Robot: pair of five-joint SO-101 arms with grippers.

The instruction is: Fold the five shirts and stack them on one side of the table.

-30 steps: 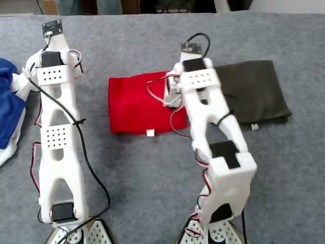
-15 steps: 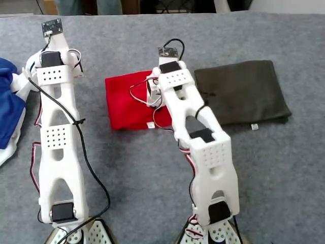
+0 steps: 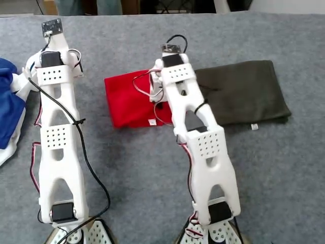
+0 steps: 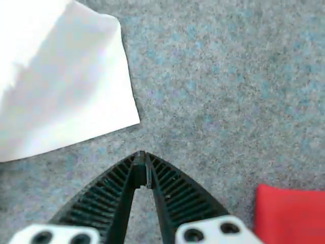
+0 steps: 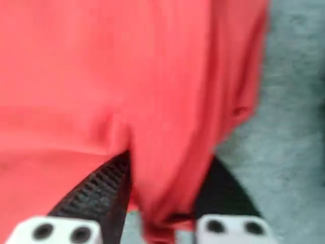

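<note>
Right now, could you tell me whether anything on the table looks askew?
Yes: the red shirt lies skewed, a fold bunched in the right gripper, and the blue shirt sits crumpled at the table's left edge.

The red shirt (image 3: 127, 101) is lying folded at mid-table, just beside the folded dark shirt (image 3: 244, 91). 2 more are lying at the left edge: a crumpled blue shirt (image 3: 7, 101) and a white shirt (image 4: 56, 76).
</note>
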